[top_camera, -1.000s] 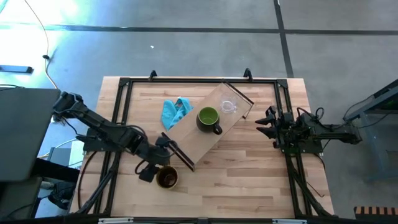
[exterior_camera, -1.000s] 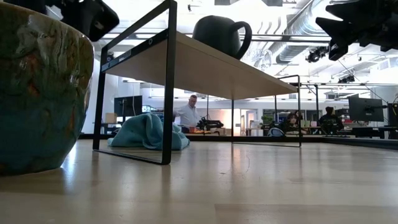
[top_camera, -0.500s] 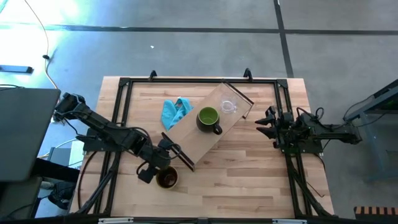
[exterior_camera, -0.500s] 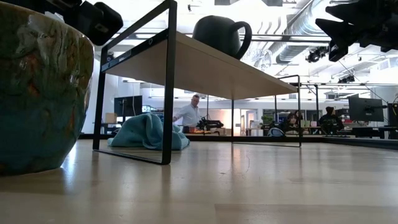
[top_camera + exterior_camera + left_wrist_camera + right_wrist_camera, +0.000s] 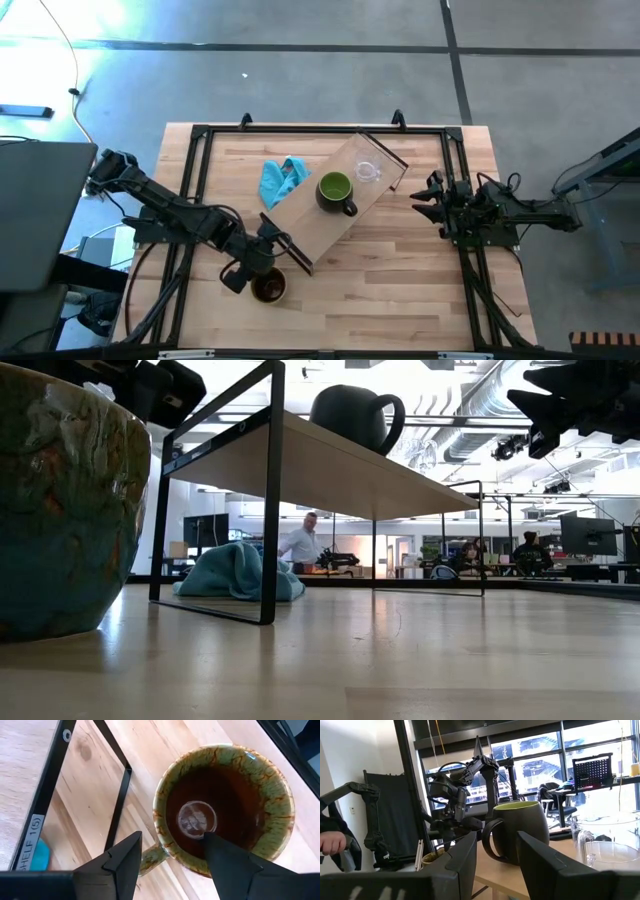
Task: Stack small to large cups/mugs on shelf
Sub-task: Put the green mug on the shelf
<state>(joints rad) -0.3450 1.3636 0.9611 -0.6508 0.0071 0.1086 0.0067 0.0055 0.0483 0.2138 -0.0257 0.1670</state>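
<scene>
The brown mug [image 5: 268, 288] stands upright on the tabletop near the table's near edge, just off the shelf's near end. In the left wrist view it is the brown mug [image 5: 222, 815], with its handle [image 5: 150, 857] toward the camera. My left gripper [image 5: 170, 840] hovers open above it, one finger over the inside and one outside by the handle. The green mug [image 5: 335, 190] and the clear glass cup [image 5: 368, 172] stand on the shelf [image 5: 335, 215]. My right gripper [image 5: 495, 851] waits open at the table's right side [image 5: 425, 200].
A blue cloth [image 5: 282, 178] lies on the table beside the shelf's left side. The shelf's black end frame [image 5: 117, 815] stands close to the brown mug. Black rails [image 5: 200, 180] border the tabletop. People [image 5: 300, 545] show in the room beyond, and a hand [image 5: 331, 842].
My left gripper has come down a little and turned slightly over the brown mug. The mug, the shelf and my right arm have kept still.
</scene>
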